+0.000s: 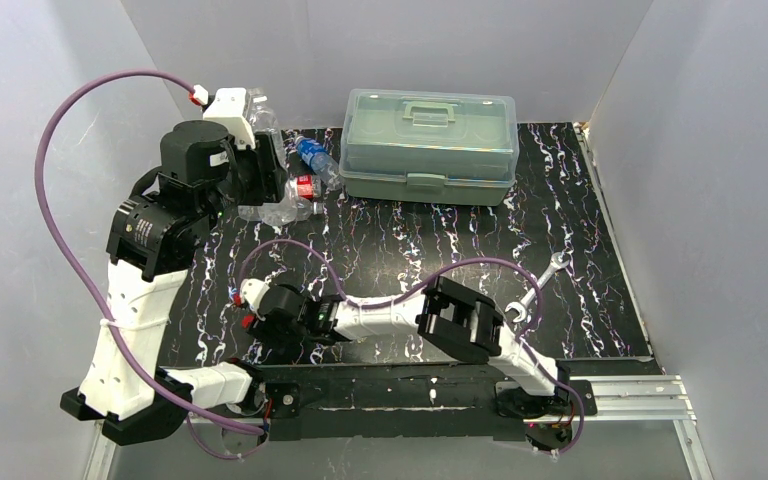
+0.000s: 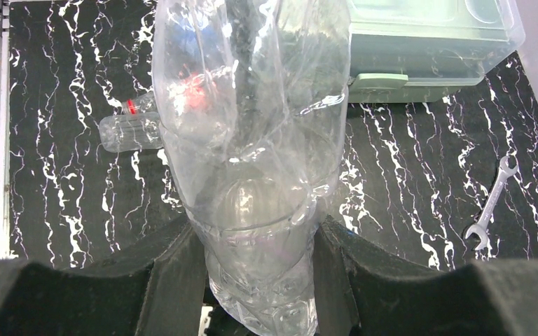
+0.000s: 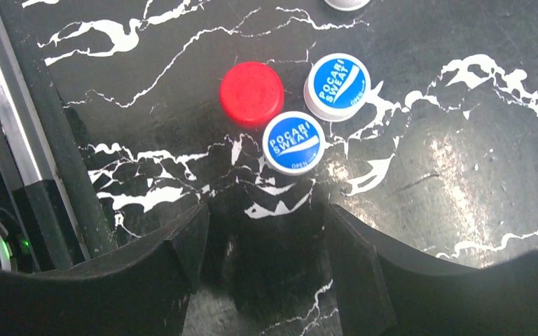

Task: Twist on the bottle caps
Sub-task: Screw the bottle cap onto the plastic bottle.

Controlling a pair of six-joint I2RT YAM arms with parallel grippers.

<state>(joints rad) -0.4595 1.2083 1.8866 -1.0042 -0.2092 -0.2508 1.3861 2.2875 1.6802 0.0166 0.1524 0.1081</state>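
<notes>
Closest to us in the right wrist view, the right claw (image 3: 266, 238) hangs just above the black marbled mat (image 3: 462, 175). Its fingers are spread and nothing sits between them. A metal rail (image 3: 0, 105) along the table's near edge runs close on its left, so room is tight on that side. Just past the fingertips the caps lie flat, tops up, huddled together: a red cap (image 3: 251, 93) and two blue-and-white caps (image 3: 293, 142). From above, we see the right arm stretched leftward along the near edge, with a silver wrench (image 1: 535, 295) lying slantwise well off to the right. A broad stretch of mat separates that arm from the lidded box (image 1: 428, 145) at the back. In the far left corner, hemmed in by the grey walls (image 1: 50, 60), the left claw (image 2: 259, 252) is clamped on the plain bottle (image 2: 252, 140). That bottle is held off the mat, its long axis running straight out from the fingers; we cannot tell which end is the neck. Beneath it, three more bottles lie on their sides. The red-label bottle (image 1: 295, 195) lies roughly crosswise, and the blue-label bottle (image 1: 315, 158) is angled toward the box's left end.
</notes>
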